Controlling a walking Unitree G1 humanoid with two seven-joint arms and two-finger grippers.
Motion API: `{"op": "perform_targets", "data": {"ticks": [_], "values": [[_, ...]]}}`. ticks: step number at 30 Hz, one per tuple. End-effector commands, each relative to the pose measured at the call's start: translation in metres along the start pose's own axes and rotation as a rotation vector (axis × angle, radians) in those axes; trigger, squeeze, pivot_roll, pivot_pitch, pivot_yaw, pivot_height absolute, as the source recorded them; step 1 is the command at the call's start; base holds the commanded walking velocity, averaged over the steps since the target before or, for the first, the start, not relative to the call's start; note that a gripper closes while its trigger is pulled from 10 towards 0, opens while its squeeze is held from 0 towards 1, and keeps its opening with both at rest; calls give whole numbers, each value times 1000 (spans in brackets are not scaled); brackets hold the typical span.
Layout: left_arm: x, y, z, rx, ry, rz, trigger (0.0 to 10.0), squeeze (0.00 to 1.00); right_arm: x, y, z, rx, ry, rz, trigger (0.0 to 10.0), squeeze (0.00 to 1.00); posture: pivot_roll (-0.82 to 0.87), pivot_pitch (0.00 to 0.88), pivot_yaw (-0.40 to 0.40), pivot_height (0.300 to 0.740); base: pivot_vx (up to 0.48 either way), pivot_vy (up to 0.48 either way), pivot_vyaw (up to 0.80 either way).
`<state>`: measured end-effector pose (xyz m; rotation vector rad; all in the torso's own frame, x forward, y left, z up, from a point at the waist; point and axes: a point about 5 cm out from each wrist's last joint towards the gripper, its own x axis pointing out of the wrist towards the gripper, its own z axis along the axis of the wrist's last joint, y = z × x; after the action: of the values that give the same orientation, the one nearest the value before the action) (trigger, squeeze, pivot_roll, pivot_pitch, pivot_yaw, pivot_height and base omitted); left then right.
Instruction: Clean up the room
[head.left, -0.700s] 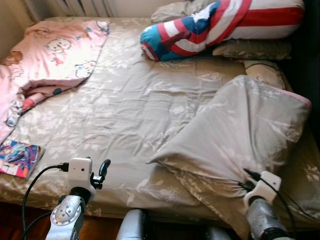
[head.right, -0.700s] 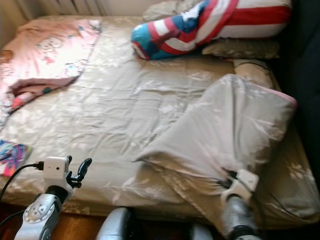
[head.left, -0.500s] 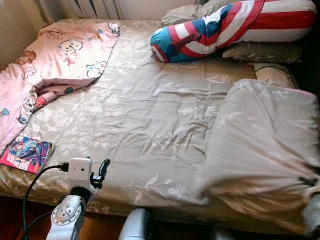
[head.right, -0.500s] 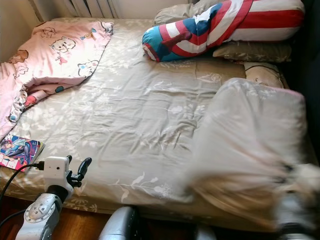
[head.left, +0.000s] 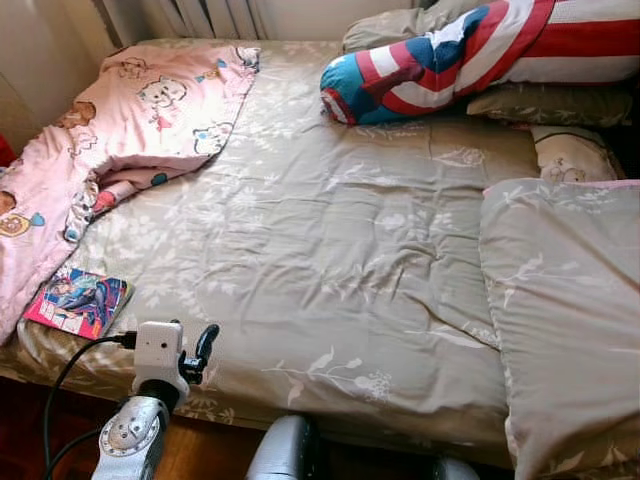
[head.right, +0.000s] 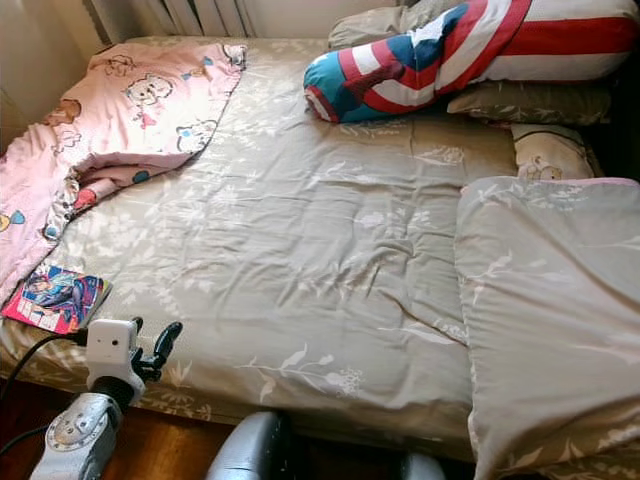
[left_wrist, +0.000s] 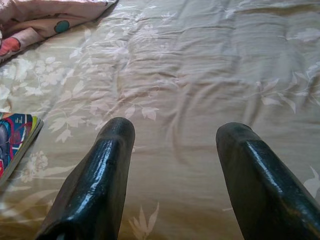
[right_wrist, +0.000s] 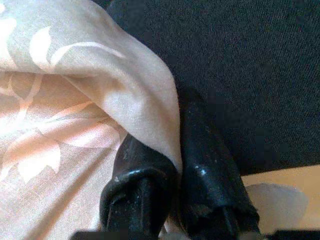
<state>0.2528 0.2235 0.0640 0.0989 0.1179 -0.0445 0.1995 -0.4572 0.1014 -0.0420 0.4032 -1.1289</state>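
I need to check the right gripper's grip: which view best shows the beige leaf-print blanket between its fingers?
The right wrist view: the beige leaf-print blanket is pinched between the right gripper's two black fingers. Both eye views show the blanket folded along the bed's right side, and the left wrist view shows bedsheet.

Warm daylight is cast across the bed (head.left: 330, 250), brightest on the pink blanket (head.left: 130, 110) at upper left. Soft crease shadows are seen mid-frame. Head views are sharp now. Fabric (right_wrist: 60, 100) is glared pale in the right wrist view; glossy highlights are caught on black fingers (left_wrist: 95, 190).
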Motion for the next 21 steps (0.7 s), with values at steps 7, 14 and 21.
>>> {"op": "perform_targets", "data": {"ticks": [7, 14, 21], "values": [[-6, 2, -7, 16, 31, -2, 10000, 0, 1, -8, 4, 38, -26, -58, 10000, 812, 30, 162, 64, 657, 0, 0, 0], [-6, -1, -8, 7, 34, -3, 10000, 0, 0, -1, 25, 4, -161, -15, 10000, 0, 26, 163, 65, 657, 0, 0, 0], [-3, -9, -10, -11, 38, -16, 10000, 0, -23, 66, 28, -36, -313, 334, 10000, 0, 6, 152, 56, 657, 0, 0, 0]]}}
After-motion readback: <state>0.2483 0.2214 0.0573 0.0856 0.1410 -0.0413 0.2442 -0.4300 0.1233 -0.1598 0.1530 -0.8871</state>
